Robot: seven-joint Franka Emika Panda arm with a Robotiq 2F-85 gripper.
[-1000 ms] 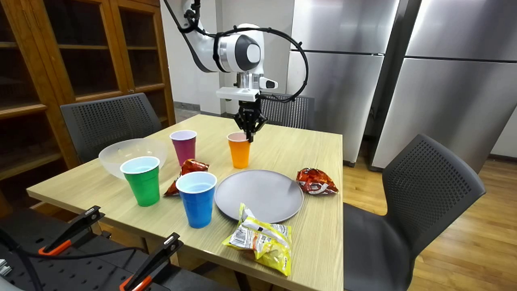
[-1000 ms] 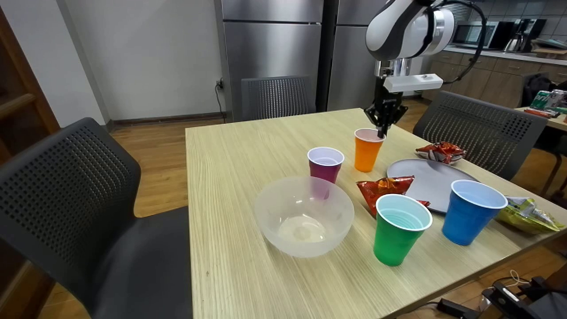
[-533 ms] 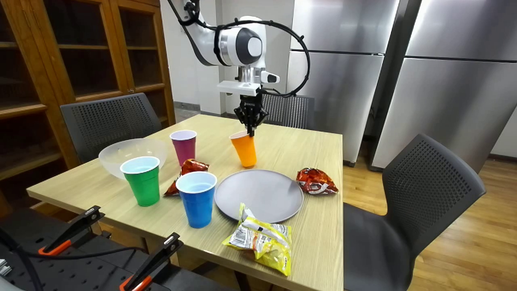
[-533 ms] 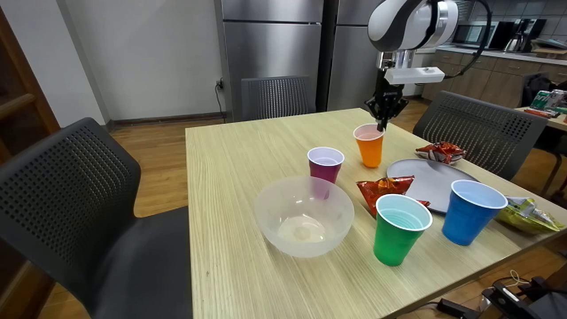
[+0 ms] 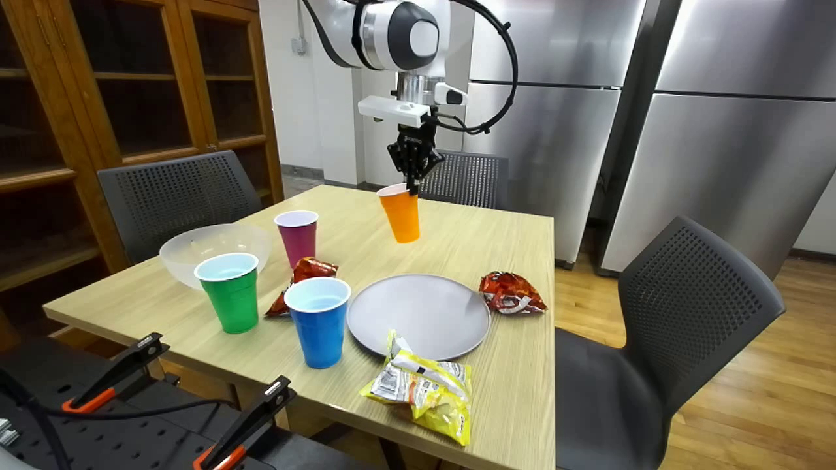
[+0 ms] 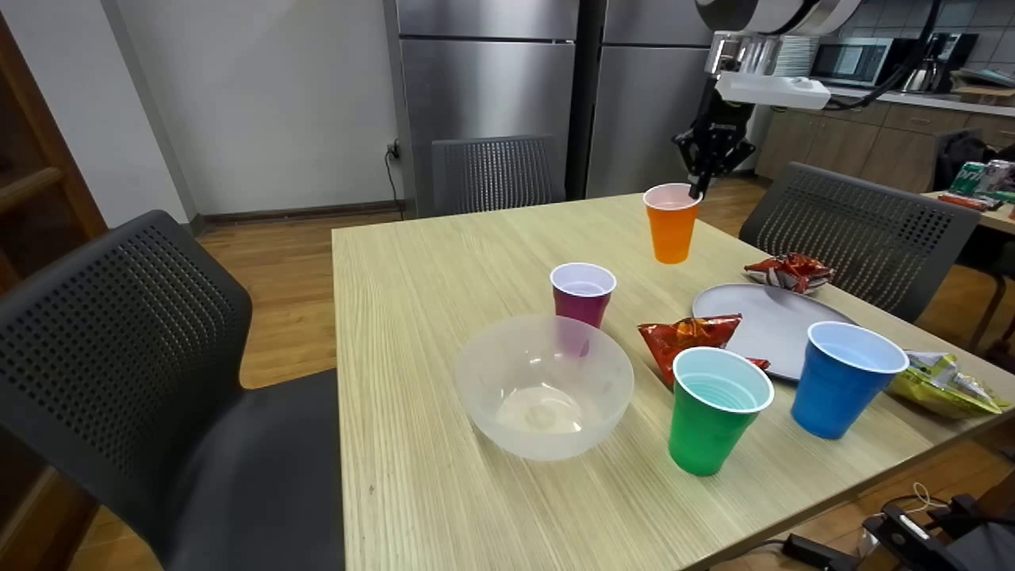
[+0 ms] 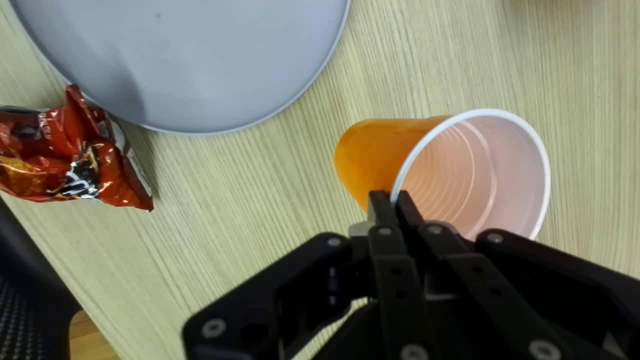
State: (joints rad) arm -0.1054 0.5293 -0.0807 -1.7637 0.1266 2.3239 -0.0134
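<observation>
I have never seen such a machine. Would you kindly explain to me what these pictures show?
The machine is one robot arm; the end effector is its grasping part. Two views come from cameras standing outside; the third comes from a camera on its wrist. The end effector pinches an orange cup by its rim, and this cup hangs tilted. On the table are a purple cup, a green cup, a blue cup, a translucent bowl, a gray plate, two red packets and a yellow packet.
</observation>
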